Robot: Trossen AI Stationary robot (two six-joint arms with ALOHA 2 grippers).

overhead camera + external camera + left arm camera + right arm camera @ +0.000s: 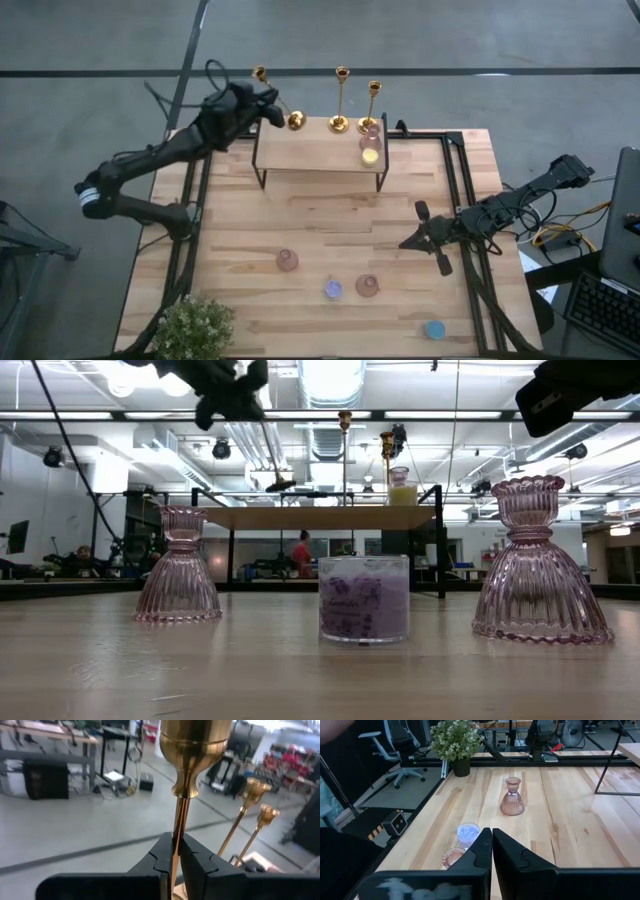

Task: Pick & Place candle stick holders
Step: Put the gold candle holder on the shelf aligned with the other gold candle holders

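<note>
Three gold candlestick holders are at the raised wooden shelf (318,150) at the table's far side. Two stand upright on its far edge (340,100) (372,105), and they also show in the left wrist view (245,815) (262,820). My left gripper (268,105) is shut on the third holder (262,76) at the shelf's far left corner. My right gripper (425,236) is shut and empty, well above the table's right part, and shows in its own view (491,837). My left gripper pinches the holder's thin stem (176,851) between its two fingers, below the cup top (192,740). The fingers come from the table's left and lie across the stem. The holder is tilted. Its round base (280,485) is clear above the shelf top.
A yellow candle in a glass (370,155) and a pink glass holder (370,132) stand on the shelf's right end. Two pink glass holders (287,260) (367,285), a purple candle (333,290) and a blue candle (435,329) stand on the near table. A plant (195,325) is at the near left corner.
</note>
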